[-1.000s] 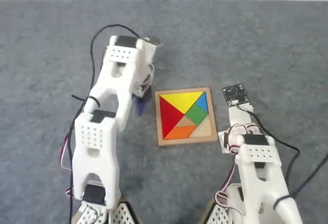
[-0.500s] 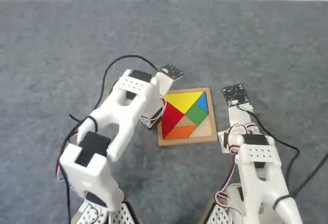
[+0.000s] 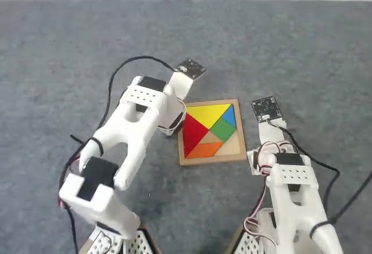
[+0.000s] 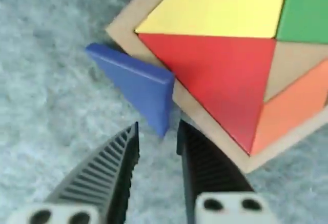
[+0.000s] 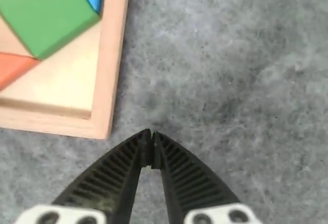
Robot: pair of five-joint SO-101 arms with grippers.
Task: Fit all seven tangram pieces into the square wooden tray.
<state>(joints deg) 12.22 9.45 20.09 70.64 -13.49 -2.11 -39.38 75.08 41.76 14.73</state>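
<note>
The tray (image 3: 210,160) holds five coloured pieces (image 3: 204,114), with bare wood gaps to fill. A dark blue piece (image 4: 134,83) lies outside against its rim, just ahead of the left gripper (image 4: 156,131), which is narrowly open and empty. The right gripper (image 5: 150,139), closed, sits beside the tray's corner.

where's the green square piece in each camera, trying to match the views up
High view: the green square lies in the wooden tray, between the yellow triangle and the orange piece.
Left wrist view: the green square is cut off by the frame edge, beside the yellow triangle.
Right wrist view: the green square borders bare tray floor near a tray corner.
Shared landmark: the tray's rim.
</note>
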